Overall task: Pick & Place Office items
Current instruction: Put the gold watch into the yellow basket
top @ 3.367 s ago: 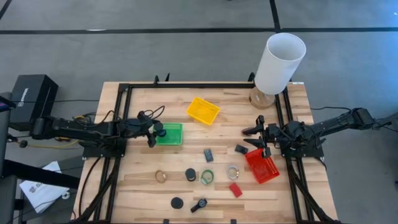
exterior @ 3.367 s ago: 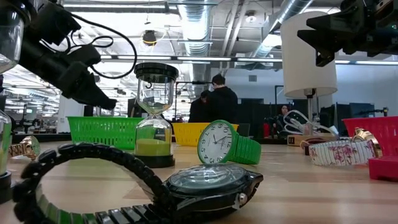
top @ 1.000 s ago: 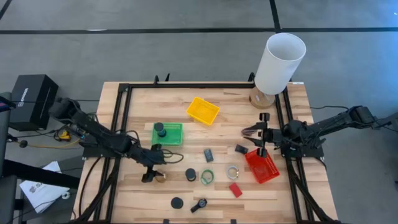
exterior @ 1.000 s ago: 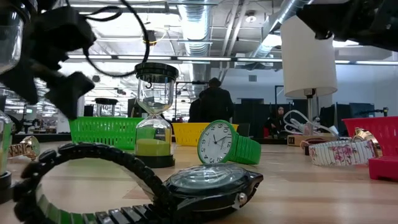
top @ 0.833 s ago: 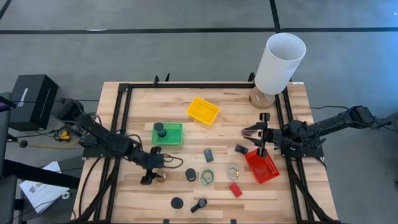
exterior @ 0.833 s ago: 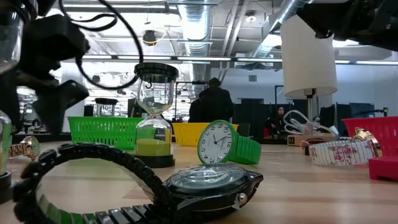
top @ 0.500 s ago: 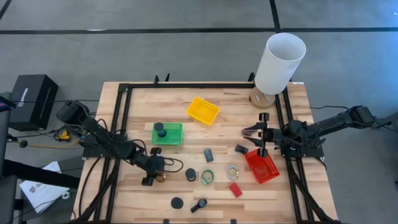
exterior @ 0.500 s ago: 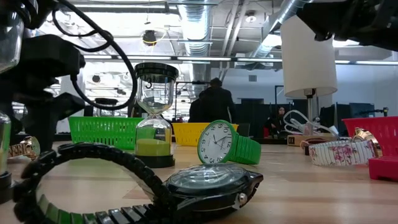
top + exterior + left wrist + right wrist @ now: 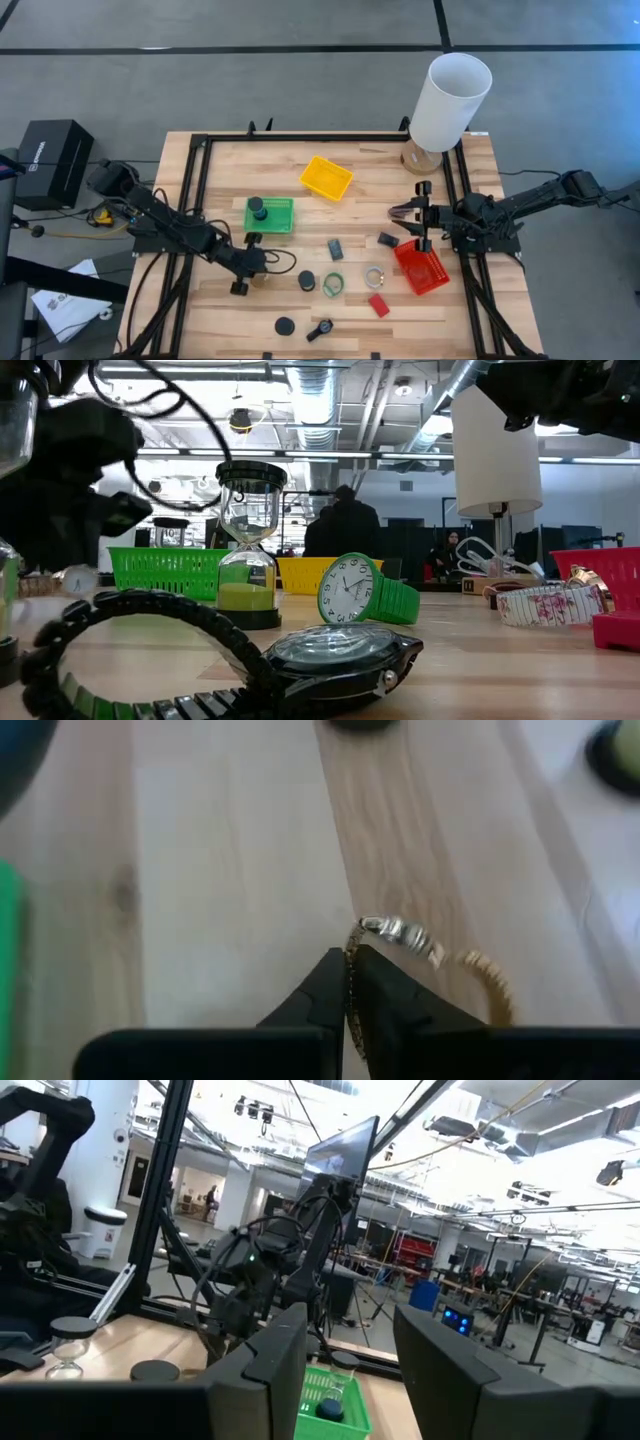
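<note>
Pinching shut on the gold wristwatch [image 9: 400, 933], the left gripper [image 9: 243, 281] is sitting low at the near left of the worktop [image 9: 300, 215], its fingers meeting on the thin gold band, so the pick step looks to be in hand. In the low view the watch face [image 9: 72, 579] is showing just clear of the wood under the dark arm, which suggests the lift is starting. Next, by my reckoning, comes a straight rise and a carry to one of the mesh trays, keeping the loose band from snagging on the neighbours.

Just beside it lie a black-capped hourglass [image 9: 306, 281], the green watch [image 9: 333, 284] and a pale watch [image 9: 374, 276], with another hourglass [image 9: 285, 325] nearer the front edge. Farther back the green tray [image 9: 281, 215] is already holding a small hourglass [image 9: 258, 208], and the yellow tray [image 9: 326, 177] stands beyond it.

Across the worktop the right gripper [image 9: 414, 217] is hanging partly open and empty by the red tray [image 9: 421, 267].

Compared with a second ago, the left gripper was gaping wide over the watch; now it is clamped, and the right arm is staying put.
</note>
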